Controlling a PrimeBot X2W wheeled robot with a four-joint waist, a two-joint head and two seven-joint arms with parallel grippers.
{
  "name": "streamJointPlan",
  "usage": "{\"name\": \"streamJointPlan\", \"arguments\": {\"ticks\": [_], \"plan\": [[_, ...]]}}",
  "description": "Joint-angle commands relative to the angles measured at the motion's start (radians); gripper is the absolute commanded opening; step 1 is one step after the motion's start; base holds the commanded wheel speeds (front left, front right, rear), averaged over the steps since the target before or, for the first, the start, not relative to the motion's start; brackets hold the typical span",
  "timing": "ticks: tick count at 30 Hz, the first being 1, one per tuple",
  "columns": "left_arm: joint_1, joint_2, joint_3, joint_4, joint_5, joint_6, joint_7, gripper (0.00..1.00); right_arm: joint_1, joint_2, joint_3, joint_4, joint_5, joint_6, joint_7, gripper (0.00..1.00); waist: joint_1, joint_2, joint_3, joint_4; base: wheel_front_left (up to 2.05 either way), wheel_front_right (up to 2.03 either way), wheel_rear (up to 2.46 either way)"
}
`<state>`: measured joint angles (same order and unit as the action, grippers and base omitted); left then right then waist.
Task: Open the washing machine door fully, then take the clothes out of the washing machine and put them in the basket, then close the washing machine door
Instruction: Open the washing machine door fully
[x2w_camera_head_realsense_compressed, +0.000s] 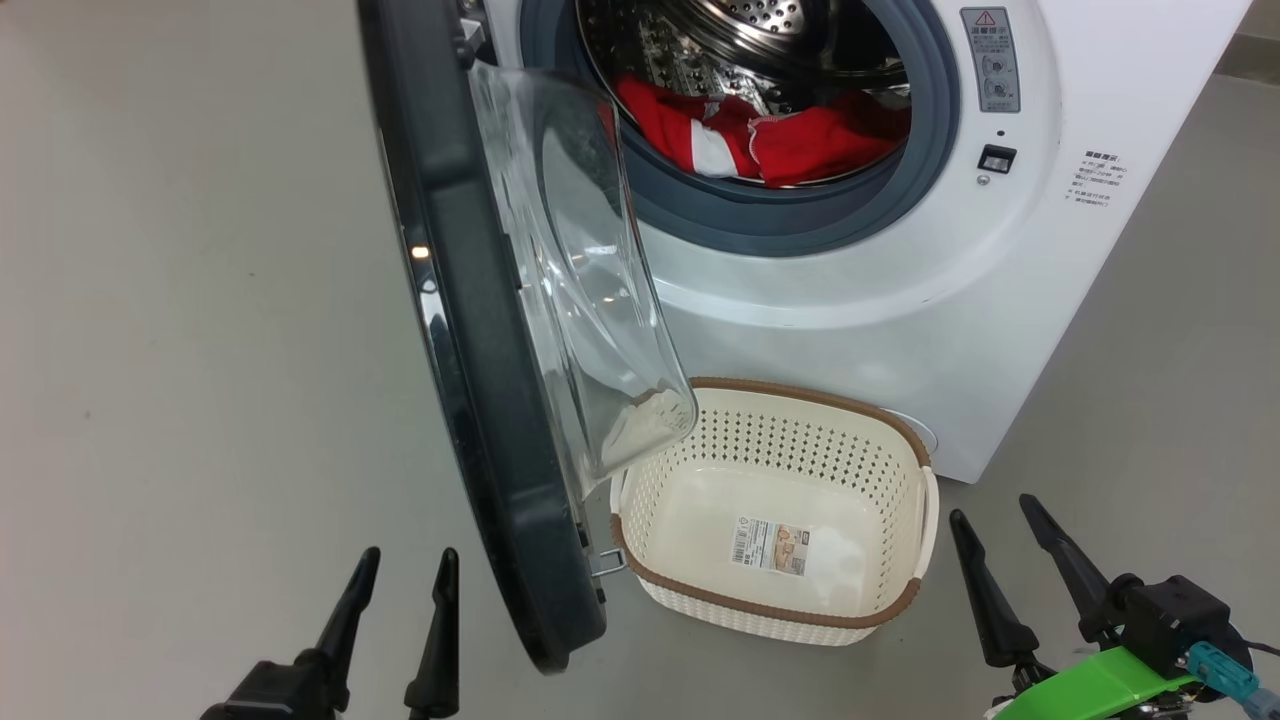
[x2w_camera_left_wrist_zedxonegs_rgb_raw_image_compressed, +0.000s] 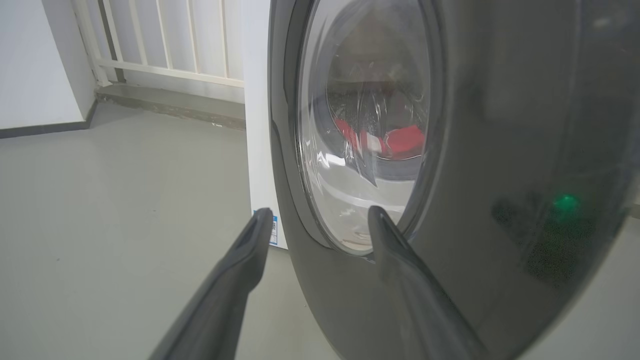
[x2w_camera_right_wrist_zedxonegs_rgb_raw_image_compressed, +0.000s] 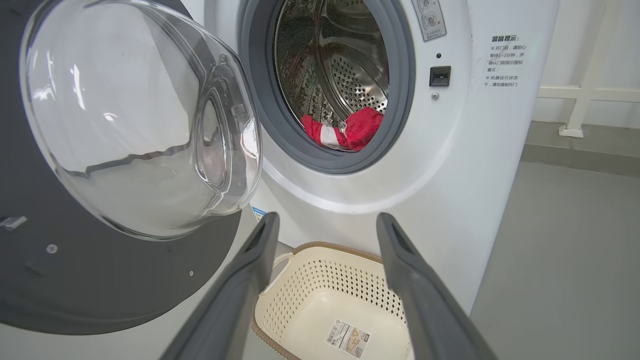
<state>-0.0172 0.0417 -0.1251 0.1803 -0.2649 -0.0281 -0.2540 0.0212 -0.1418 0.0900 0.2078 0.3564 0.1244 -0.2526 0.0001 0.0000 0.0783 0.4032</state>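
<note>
- The washing machine door (x2w_camera_head_realsense_compressed: 480, 400) is standing swung out from the washing machine (x2w_camera_head_realsense_compressed: 900, 300), nearly edge-on in the head view. The opening step is looking far along, though perhaps not finished.
- The red-and-white clothes (x2w_camera_head_realsense_compressed: 780, 140) are lying low in the steel drum (x2w_camera_head_realsense_compressed: 740, 30); none is out yet, and closing the door is also left to do.
- The cream basket (x2w_camera_head_realsense_compressed: 800, 440) is sitting on the floor (x2w_camera_head_realsense_compressed: 200, 350) just in front of the machine, carrying nothing but its paper label (x2w_camera_head_realsense_compressed: 772, 547).
- The door is standing upright, its glass bowl (x2w_camera_head_realsense_compressed: 590, 300) bulging toward the basket and its glossy outer face looking toward the left gripper (x2w_camera_head_realsense_compressed: 410, 560).
- The basket's long axis is running roughly along the machine's front, mouth upward.
- The left gripper and the right gripper (x2w_camera_head_realsense_compressed: 992, 510) are hovering low with fingers spread wide, holding nothing.
</note>
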Motion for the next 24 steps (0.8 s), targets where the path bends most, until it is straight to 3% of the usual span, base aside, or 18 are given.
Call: {"name": "streamJointPlan", "arguments": {"ticks": [1, 17, 18, 19, 20, 21, 22, 24], "plan": [[-0.006, 0.008, 0.035, -0.018, 0.007, -0.005, -0.008, 1.00, 0.003, 0.002, 0.010, -0.024, -0.012, 0.006, -0.009, 1.00, 0.0000, 0.0000, 0.000, 0.000, 0.00, 0.00, 0.00], [-0.008, 0.008, 0.036, -0.023, 0.002, 0.000, -0.008, 1.00, 0.009, 0.007, 0.012, -0.019, -0.024, 0.006, -0.009, 1.00, 0.0000, 0.0000, -0.003, -0.002, 0.00, 0.00, 0.00], [-0.008, 0.008, 0.036, -0.026, 0.000, 0.002, -0.008, 0.90, 0.010, 0.007, 0.012, -0.019, -0.024, 0.006, -0.009, 1.00, 0.0000, 0.0000, -0.004, -0.002, 0.00, 0.00, 0.00], [-0.008, 0.008, 0.038, -0.031, -0.002, 0.003, -0.008, 0.49, 0.010, 0.007, 0.013, -0.019, -0.023, 0.006, -0.009, 1.00, 0.0000, 0.0000, -0.004, -0.002, 0.00, 0.00, 0.00], [-0.008, 0.008, 0.039, -0.036, -0.003, 0.003, -0.008, 0.34, 0.010, 0.007, 0.015, -0.020, -0.021, 0.006, -0.009, 1.00, 0.0000, 0.0000, -0.005, -0.002, 0.00, 0.00, 0.00], [-0.009, 0.008, 0.040, -0.043, -0.003, 0.003, -0.008, 0.12, 0.010, 0.006, 0.015, -0.020, -0.019, 0.006, -0.009, 1.00, 0.0000, 0.0000, -0.005, -0.002, 0.00, 0.00, 0.00], [-0.011, 0.008, 0.043, -0.054, 0.000, 0.003, -0.008, 0.00, 0.011, 0.006, 0.015, -0.021, -0.018, 0.006, -0.009, 1.00, 0.0000, 0.0000, -0.006, -0.002, 0.00, 0.00, 0.00], [-0.013, 0.008, 0.053, -0.082, -0.002, 0.006, -0.008, 0.00, 0.010, 0.005, 0.016, -0.023, -0.016, 0.006, -0.009, 1.00, 0.0000, 0.0000, -0.006, -0.002, 0.00, 0.00, 0.00]]}}
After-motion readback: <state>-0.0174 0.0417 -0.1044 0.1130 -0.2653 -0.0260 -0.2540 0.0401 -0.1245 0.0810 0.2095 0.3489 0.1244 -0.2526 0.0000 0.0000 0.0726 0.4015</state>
